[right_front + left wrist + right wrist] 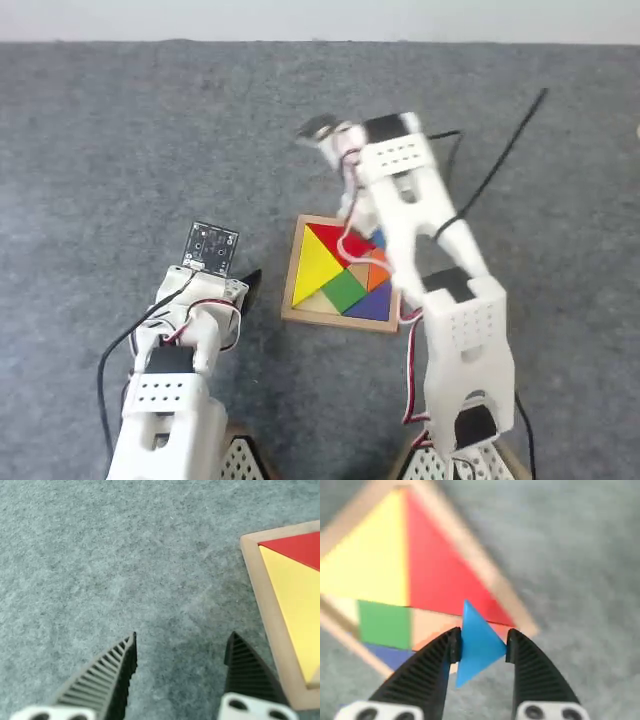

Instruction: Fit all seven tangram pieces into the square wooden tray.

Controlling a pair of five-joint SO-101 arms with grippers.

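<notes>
Grey felt-like mat (pixel 150 140) covers the table, meeting a pale wall (pixel 300 18).

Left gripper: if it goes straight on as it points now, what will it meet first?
Probably only the grey mat; the left gripper is open and the tray lies off to one side.

Pieces (pixel 330 270) in tray (pixel 330 319), triangle (pixel 480 645) above tray
</notes>
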